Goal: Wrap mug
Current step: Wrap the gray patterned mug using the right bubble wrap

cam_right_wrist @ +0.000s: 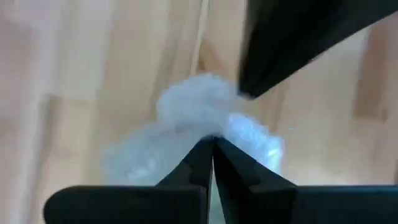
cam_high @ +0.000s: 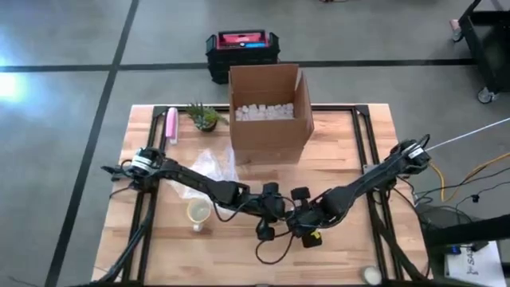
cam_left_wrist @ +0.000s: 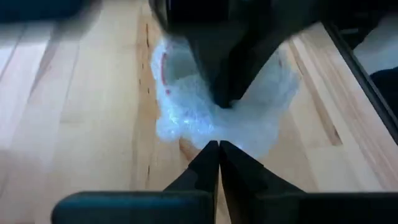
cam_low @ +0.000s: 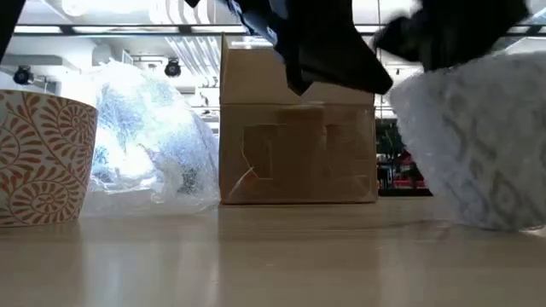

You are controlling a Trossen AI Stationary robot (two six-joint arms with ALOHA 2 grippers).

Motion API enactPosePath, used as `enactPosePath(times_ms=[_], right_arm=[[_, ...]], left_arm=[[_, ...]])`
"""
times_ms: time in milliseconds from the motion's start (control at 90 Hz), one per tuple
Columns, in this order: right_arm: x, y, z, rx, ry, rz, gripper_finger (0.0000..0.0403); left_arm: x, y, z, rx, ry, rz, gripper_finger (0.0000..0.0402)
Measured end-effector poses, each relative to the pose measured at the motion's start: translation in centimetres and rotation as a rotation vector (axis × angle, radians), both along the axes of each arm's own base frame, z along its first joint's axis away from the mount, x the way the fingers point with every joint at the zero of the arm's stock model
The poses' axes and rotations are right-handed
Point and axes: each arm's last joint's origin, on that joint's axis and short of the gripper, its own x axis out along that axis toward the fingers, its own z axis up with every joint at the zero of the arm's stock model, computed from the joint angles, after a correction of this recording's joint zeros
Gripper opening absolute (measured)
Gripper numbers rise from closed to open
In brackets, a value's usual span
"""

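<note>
No text, label, brand, number or sign can be read in any of the views. A white sheet at the right edge of the high view carries dark marks, but they are too small to be made out. The red-topped black plastic case on the floor behind the table shows a blue patch, on which no lettering can be discerned.
</note>
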Motion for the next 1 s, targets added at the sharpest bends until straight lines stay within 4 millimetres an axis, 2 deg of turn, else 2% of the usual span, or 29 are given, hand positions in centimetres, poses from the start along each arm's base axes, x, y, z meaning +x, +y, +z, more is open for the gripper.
enactPosePath(times_ms=[100, 233, 356, 678, 800, 1000], right_arm=[[-0.5, -0.2, 0.9, -0.004, 0.012, -0.033, 0.0], [-1.1, -0.5, 1.2, 0.002, 0.024, -0.076, 0.0], [-1.7, -0.8, -0.5, -0.034, 0.109, -0.097, 0.0], [-1.9, -0.8, -5.0, -0.016, 0.188, -0.106, 0.0], [-2.0, -0.8, -5.4, -0.016, 0.196, -0.105, 0.0], [-1.9, -0.8, -4.5, 0.006, 0.173, -0.104, 0.0]], left_arm=[[0.0, 0.0, -0.2, 0.004, 0.01, 0.001, 0.0], [0.0, 0.0, -0.1, 0.001, 0.0, 0.001, 0.0], [0.0, 0.0, -0.1, -0.002, 0.002, 0.004, 0.0], [0.1, 0.0, 0.0, -0.009, -0.012, 0.005, 0.0], [0.2, 0.0, 0.1, -0.011, -0.022, 0.005, 0.0], [0.5, -0.1, 0.6, -0.027, -0.085, 0.004, 0.0]])
